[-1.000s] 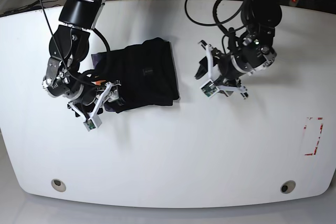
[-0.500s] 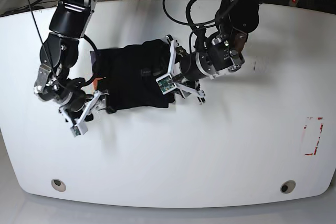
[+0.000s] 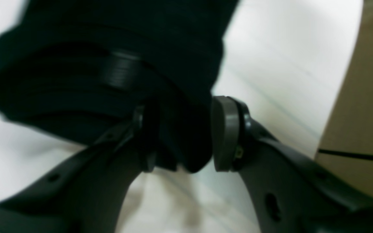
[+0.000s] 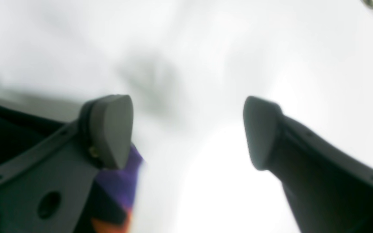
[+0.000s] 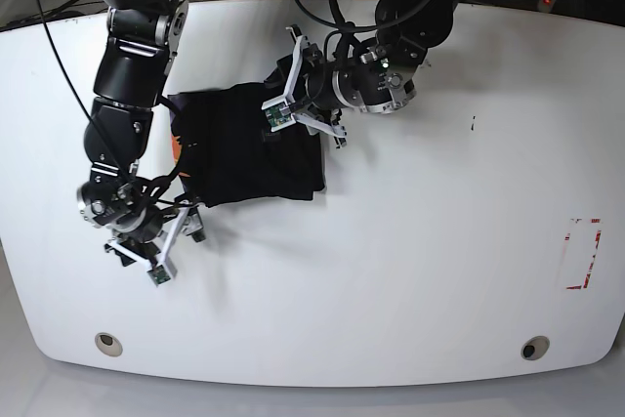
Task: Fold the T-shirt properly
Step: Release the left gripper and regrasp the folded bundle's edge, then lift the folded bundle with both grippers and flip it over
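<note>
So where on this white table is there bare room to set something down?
Bare white stretches from the shirt's lower edge to the front rim, between the two round holes, and right of the left tool. It is crowded around the shirt, under both arms.

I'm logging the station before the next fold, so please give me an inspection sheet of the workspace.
Surface: white table, two round holes near the front corners, red marks at one side
T-shirt: black, partly folded, some orange and purple print showing
Clutter: nothing seen
Left gripper: open, over the T-shirt
Right gripper: open, by the T-shirt's edge
Cables: black ones on both arms
Surroundings: cables on the floor behind the table
</note>
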